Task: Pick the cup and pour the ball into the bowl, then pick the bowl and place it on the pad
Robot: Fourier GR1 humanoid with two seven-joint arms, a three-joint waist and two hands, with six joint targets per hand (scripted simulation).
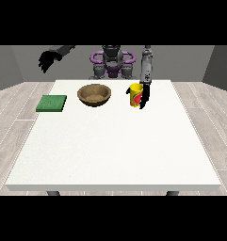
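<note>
In the front view we are looking at a white counter [115,141] with the robot [112,61] standing small at its far edge. A yellow cup [134,94] is standing upright on the far part of the counter, right of centre, its long axis running straight up and its mouth facing upward. We are not seeing into it from here, so we cannot tell whether the ball is sitting inside. A red mark is showing on the cup's near side.

To the left of the cup, and apart from it, a brown bowl [93,94] is resting on the counter with its opening upward; we are seeing only its bare brown inside. Farther left again, near the counter's left edge, a flat green pad [52,103] is lying with nothing on it.

The hand at the view's right [144,95] is hanging down from its arm right against the cup's right side, dark fingers pointing downward. It is overlapping the cup's edge, but we cannot tell whether it is grasping the cup or merely beside it.

The hand at the view's left [47,61] is hovering high above the floor, beyond the counter's far left corner, well apart from everything, with its fingers drooping loosely and holding nothing.
</note>
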